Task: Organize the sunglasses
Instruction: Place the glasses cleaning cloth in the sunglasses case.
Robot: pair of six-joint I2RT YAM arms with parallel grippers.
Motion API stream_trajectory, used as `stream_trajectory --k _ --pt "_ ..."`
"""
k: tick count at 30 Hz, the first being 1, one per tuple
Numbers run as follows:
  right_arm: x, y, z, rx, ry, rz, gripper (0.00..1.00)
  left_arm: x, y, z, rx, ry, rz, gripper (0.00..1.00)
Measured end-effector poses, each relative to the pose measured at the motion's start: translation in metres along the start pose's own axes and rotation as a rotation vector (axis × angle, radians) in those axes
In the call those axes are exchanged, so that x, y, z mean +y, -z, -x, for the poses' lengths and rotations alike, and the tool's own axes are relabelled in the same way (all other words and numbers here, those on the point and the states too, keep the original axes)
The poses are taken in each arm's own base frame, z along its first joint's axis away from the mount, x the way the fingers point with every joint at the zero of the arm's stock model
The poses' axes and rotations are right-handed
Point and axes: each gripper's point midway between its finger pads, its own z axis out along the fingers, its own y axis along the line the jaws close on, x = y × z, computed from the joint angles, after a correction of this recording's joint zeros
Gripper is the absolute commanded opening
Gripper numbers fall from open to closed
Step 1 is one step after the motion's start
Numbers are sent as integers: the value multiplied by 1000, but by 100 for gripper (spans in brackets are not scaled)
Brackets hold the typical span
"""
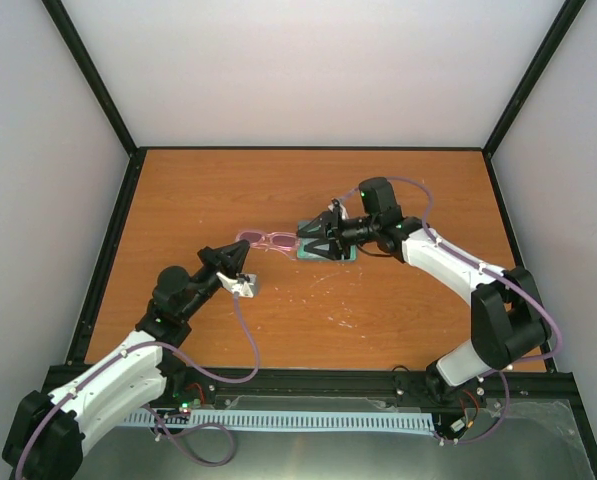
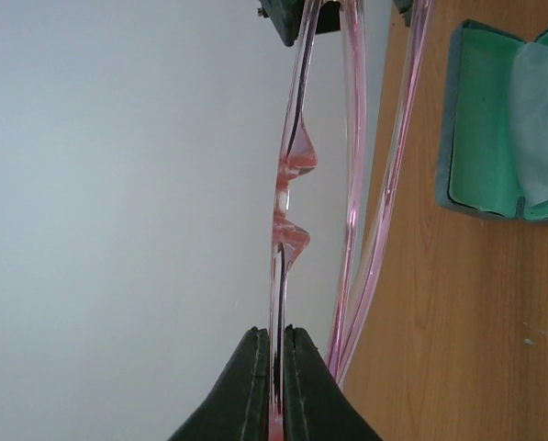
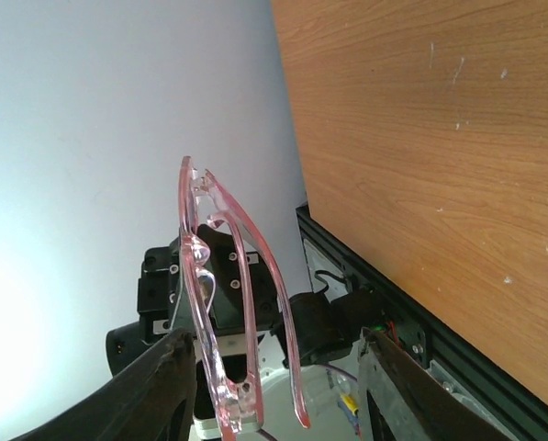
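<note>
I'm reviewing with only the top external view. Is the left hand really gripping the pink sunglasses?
Observer: Yes. Its wrist view shows the left hand shut on the front of the sunglasses.
Operator: And the right hand?
Observer: The right hand is open in its wrist view, a finger either side of the sunglasses, not clamping.
Operator: Anything inside the case?
Observer: The left wrist view shows the case open, green-lined, a pale cloth inside.
</note>
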Motion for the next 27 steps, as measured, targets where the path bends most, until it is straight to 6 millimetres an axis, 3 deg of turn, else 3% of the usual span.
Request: stream_trajectory --k 10,18,22,27 --pt "16 -4 -3 31 14 52 53 -5 -1 2 -16 -1 -6 1" --pt "21 -22 -12 90 28 55 54 -6 -4 2 -22 -3 -5 1" --pt "22 -27 -16 107 27 57 49 -6 -5 3 -27 -4 -6 1" --pt "24 -29 -16 110 30 63 36 -5 -7 3 -29 -5 2 2"
